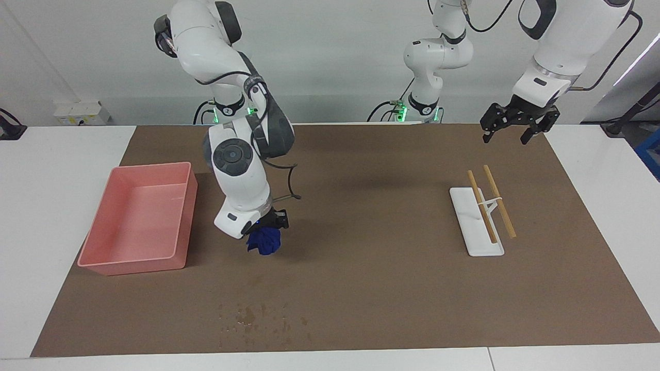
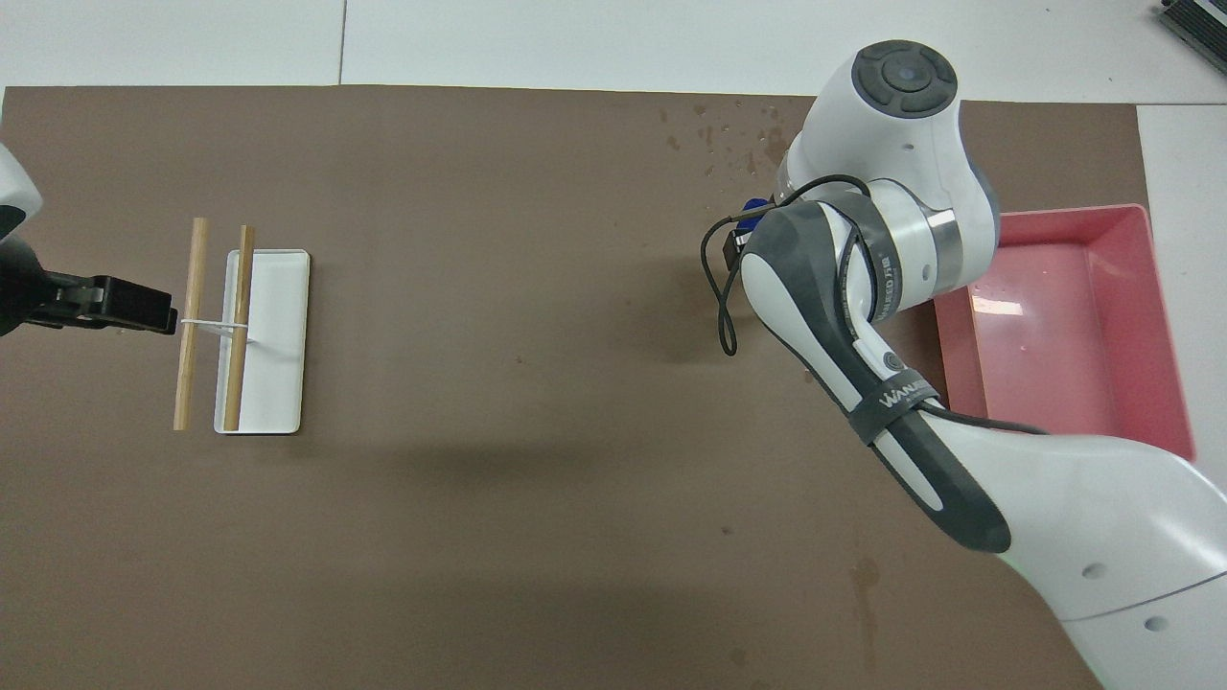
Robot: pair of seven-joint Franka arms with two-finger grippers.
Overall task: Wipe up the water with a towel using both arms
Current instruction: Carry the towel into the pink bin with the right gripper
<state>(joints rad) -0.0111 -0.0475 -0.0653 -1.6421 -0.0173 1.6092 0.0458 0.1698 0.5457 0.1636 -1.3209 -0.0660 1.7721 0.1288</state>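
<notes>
A bunched dark blue towel point(image 1: 264, 242) hangs from my right gripper point(image 1: 268, 226), which is shut on it in the air over the brown mat point(image 1: 361, 278), beside the pink bin. In the overhead view the right arm hides nearly all of the towel. The water point(image 1: 260, 318) is a patch of small dark droplets on the mat near the table edge farthest from the robots, also seen as water spots point(image 2: 738, 129) in the overhead view. My left gripper point(image 1: 515, 131) waits open, raised over the mat beside the white tray at the left arm's end.
A pink bin point(image 1: 139, 219) sits on the mat at the right arm's end. A white tray point(image 1: 477, 226) with a rack of two wooden rods point(image 1: 492, 203) lies toward the left arm's end, also seen as the tray point(image 2: 273, 383).
</notes>
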